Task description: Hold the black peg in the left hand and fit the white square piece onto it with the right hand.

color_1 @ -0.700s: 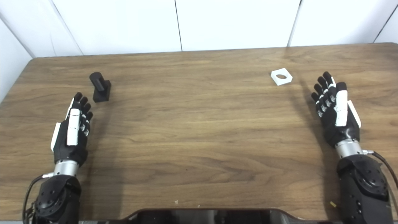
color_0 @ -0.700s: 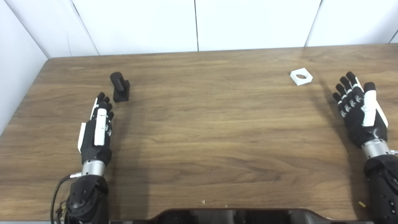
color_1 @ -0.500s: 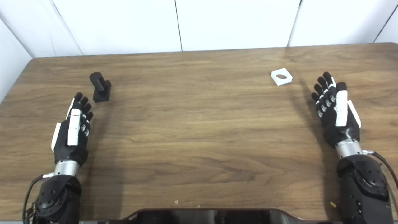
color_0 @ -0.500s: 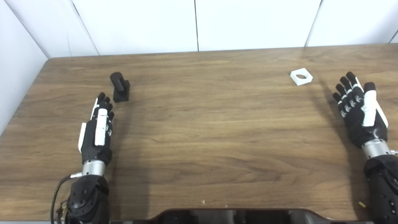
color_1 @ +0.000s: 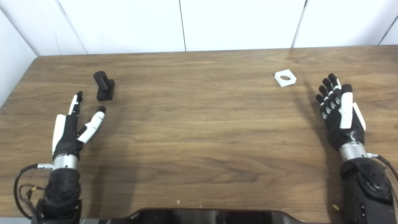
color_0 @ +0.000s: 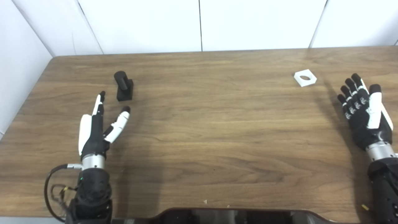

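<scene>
A black peg [color_0: 123, 86] on a small black base stands upright on the wooden table [color_0: 211, 130] at the far left. My left hand [color_0: 98, 128] hovers just in front of it, open, turned edge-on with the thumb spread to the right, holding nothing. A white square piece [color_0: 305, 77] with a round hole lies flat at the far right. My right hand [color_0: 366, 112] is open near the table's right edge, in front of and to the right of the white piece, apart from it.
White wall panels [color_0: 199, 25] run behind the table's far edge and along its left side. A dark curved part of the robot's body [color_0: 230, 216] shows at the bottom edge. A loose cable [color_0: 53, 193] loops beside the left forearm.
My left hand has rotated edge-on and its thumb has spread out to the right. The camera has shifted slightly, moving the whole picture. The right hand, peg and white piece rest as before.
</scene>
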`<state>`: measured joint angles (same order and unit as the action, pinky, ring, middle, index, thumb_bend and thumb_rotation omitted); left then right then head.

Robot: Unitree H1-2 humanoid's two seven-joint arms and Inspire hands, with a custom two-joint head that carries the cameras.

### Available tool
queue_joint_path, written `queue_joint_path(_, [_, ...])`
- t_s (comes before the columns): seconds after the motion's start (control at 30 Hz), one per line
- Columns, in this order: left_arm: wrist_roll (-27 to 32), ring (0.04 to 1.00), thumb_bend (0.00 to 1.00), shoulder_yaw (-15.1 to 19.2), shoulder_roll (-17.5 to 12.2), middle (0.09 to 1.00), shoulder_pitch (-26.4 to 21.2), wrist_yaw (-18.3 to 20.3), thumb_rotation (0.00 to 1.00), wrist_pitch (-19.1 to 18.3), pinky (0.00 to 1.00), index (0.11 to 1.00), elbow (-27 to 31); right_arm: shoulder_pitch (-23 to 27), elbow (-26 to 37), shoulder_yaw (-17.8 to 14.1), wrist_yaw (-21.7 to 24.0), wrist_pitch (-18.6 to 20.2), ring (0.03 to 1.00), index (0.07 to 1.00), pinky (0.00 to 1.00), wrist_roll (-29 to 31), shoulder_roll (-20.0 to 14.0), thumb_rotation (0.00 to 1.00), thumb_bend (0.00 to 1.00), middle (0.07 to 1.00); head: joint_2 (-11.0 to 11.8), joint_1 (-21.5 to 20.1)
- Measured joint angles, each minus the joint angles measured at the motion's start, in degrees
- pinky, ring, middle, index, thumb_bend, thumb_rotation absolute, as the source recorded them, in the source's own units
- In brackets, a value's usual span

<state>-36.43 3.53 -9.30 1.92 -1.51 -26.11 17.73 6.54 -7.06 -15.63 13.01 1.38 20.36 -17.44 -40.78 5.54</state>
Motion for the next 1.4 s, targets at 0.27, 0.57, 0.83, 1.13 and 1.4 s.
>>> queue_joint_path(0.27, [-22.7, 1.000, 0.74, 2.4, 3.9, 1.000, -5.5, 7.9, 0.53, -0.8, 1.00, 0.929, 0.9, 0.5, -1.0, 0.3, 0.0, -0.4, 1.000, 1.000, 1.00, -1.0, 0.4, 1.00, 0.63, 1.000, 0.3, 0.1])
queue_joint_path(0.57, [-31.1, 1.000, 0.76, 3.5, 5.5, 1.000, -7.9, 10.3, 0.49, -0.8, 1.00, 0.878, -0.9, 1.1, -2.4, 0.3, 0.2, -2.5, 1.000, 1.000, 1.00, -0.9, 0.5, 1.00, 0.64, 1.000, 1.1, 0.4])
queue_joint_path(0.83, [-34.0, 1.000, 0.76, 3.5, 4.8, 1.000, -11.4, 10.1, 0.47, -0.8, 1.00, 0.851, -6.0, 1.3, -3.0, 0.3, 0.3, -3.6, 1.000, 1.000, 1.00, -0.9, 0.5, 1.00, 0.68, 1.000, 1.5, 0.4])
queue_joint_path(1.13, [-36.1, 1.000, 0.77, 3.1, 2.8, 1.000, -14.6, 9.2, 0.49, -0.8, 1.00, 0.838, -12.1, 1.3, -3.2, 0.2, 0.3, -4.3, 1.000, 1.000, 1.00, -0.9, 0.5, 0.99, 0.68, 1.000, 1.8, 0.4])
queue_joint_path(1.4, [-36.5, 1.000, 0.76, 3.1, 1.7, 1.000, -17.4, 8.3, 0.49, -0.8, 1.00, 0.837, -16.6, 1.4, -3.7, 0.1, 0.6, -5.0, 1.000, 1.000, 1.00, -0.7, 0.4, 0.99, 0.66, 1.000, 2.3, 0.5])
